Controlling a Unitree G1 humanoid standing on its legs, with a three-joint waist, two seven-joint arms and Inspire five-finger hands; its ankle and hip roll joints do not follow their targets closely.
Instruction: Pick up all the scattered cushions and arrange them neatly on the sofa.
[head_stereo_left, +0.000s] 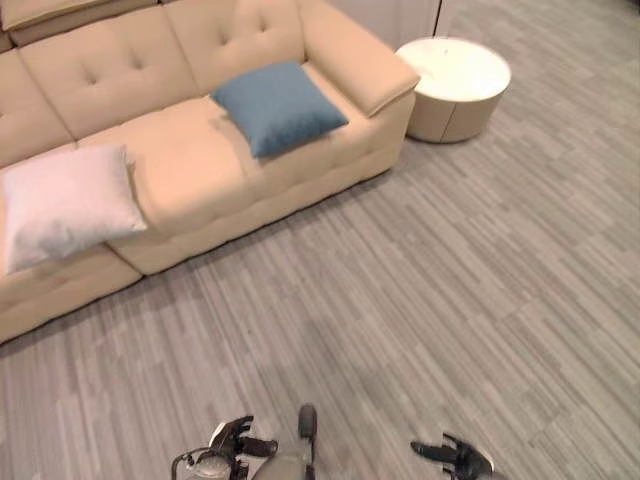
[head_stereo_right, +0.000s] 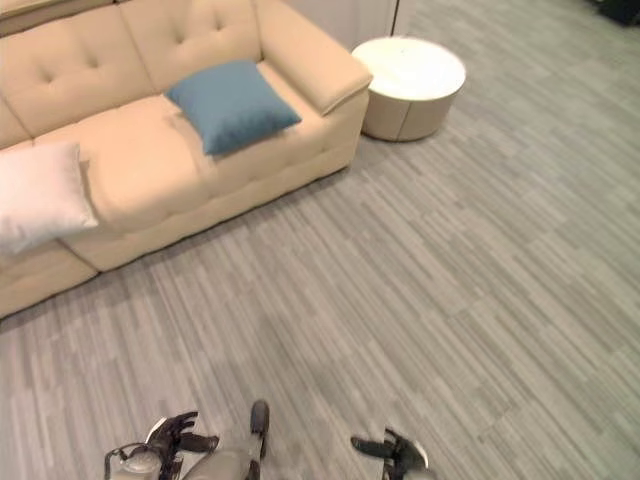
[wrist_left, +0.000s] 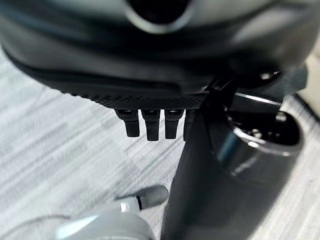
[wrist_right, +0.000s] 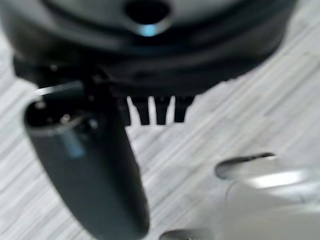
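Blue cushion (head_stereo_left: 278, 106) and white cushion (head_stereo_left: 65, 203) lie on sofa (head_stereo_left: 190, 175); each robot hand hangs loose, empty.

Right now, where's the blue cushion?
The blue cushion lies on the sofa seat at its right end, beside the armrest, with the white cushion farther left and the round side table past that armrest.

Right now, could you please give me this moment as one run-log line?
blue cushion: on sofa | white cushion: on sofa | left hand: open, empty | right hand: open, empty
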